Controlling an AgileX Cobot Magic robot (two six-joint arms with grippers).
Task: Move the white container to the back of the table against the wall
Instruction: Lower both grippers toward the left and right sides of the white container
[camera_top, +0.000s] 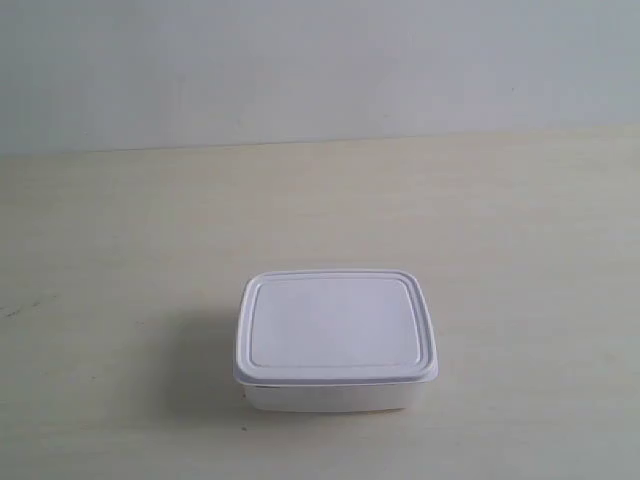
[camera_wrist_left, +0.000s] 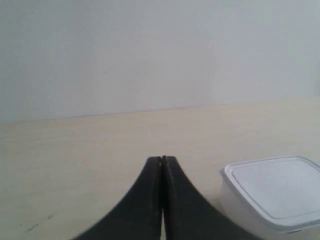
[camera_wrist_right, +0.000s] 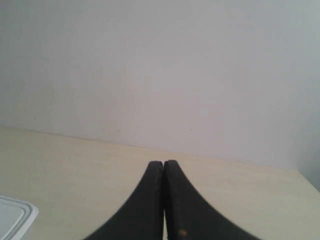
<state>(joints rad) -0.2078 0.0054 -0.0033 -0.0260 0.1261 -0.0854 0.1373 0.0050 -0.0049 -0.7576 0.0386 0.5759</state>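
Note:
The white container (camera_top: 335, 338) rests lid-on near the front middle of the cream table (camera_top: 120, 240), well short of the grey-white wall (camera_top: 320, 65). No arm appears in the exterior view. My left gripper (camera_wrist_left: 162, 159) is shut with nothing in it, its black fingers pressed together; the white container (camera_wrist_left: 275, 192) stands beside it, apart from the fingers. My right gripper (camera_wrist_right: 163, 162) is shut and empty too, and only a corner of the container's lid (camera_wrist_right: 15, 216) shows at that view's edge.
The table (camera_wrist_left: 75, 150) meets the wall (camera_wrist_left: 150, 50) along a straight line behind the container. A few tiny dark specks (camera_top: 20, 310) mark the tabletop. In the right wrist view the table's edge (camera_wrist_right: 305, 180) shows at one side.

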